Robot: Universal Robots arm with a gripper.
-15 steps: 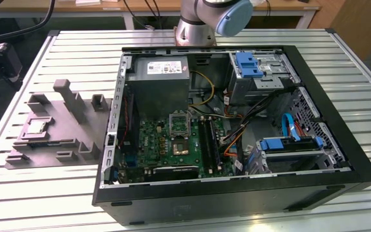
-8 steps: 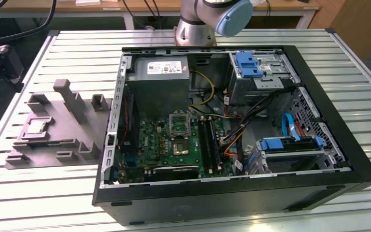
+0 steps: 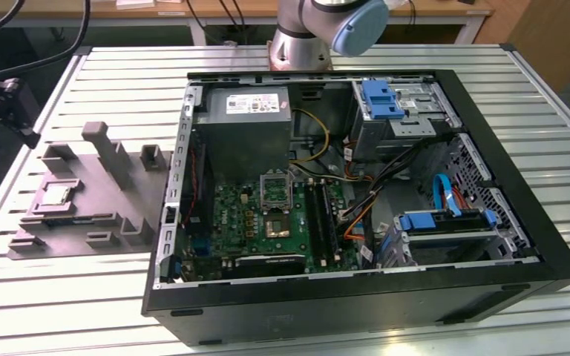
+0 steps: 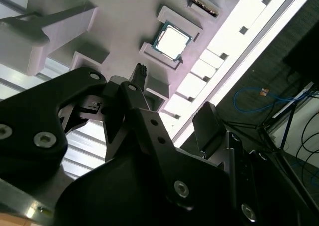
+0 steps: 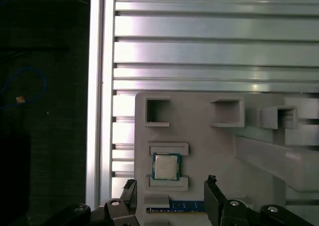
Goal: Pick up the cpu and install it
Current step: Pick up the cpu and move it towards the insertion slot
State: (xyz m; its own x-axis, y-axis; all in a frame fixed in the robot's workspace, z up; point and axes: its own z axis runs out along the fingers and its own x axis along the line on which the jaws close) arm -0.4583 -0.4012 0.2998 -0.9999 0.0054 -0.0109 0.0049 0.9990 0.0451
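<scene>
On the grey tray (image 5: 209, 146) lies the cpu (image 5: 166, 167).

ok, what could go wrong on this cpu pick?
1. The cpu sits in the grey tray between two raised lips; the open end effector may catch those instead.
2. A memory stick lies beside that pocket; an off-line descent could hit it.
3. Thin flat chip: may tilt or slip.
</scene>
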